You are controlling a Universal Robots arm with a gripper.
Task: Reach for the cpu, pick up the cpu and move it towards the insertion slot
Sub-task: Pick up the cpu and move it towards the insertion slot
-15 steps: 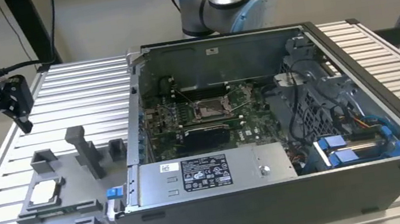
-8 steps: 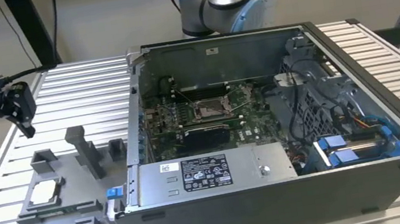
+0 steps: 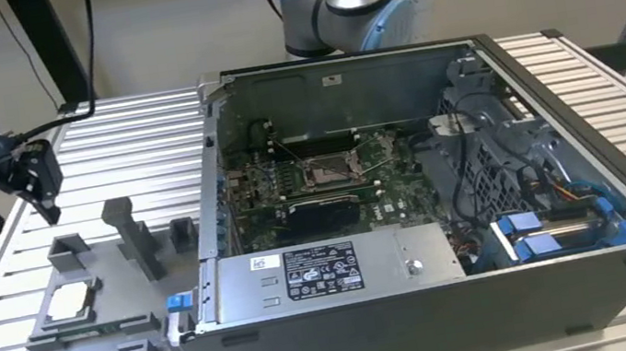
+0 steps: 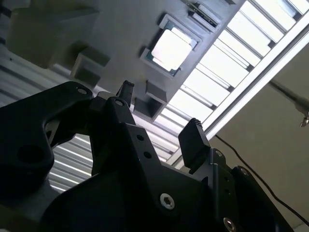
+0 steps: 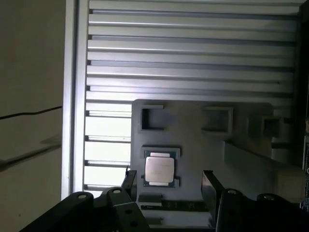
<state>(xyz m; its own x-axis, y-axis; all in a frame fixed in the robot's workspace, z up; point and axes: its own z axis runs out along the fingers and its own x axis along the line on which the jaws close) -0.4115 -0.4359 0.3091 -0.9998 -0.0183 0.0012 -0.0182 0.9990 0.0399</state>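
Observation:
The cpu (image 3: 71,302) is a pale square chip lying flat in a recess of the grey fixture plate (image 3: 125,329), at the exterior view's left. It also shows in both wrist views, cpu (image 4: 171,48) and cpu (image 5: 159,169). My gripper (image 3: 44,202) hangs in the air above the table just beyond the plate's far end, apart from the chip. The black fingers (image 5: 208,182) stand spread, so the gripper (image 5: 169,182) is open with nothing between them, as is the gripper (image 4: 159,116). The insertion slot (image 3: 325,171) is the square socket on the motherboard inside the open computer case.
The open computer case (image 3: 457,303) takes up the middle and the exterior view's right of the slatted aluminium table (image 3: 133,137). Upright grey blocks (image 3: 133,235) rise from the fixture plate near the case wall. Cables and a black stand are behind the gripper.

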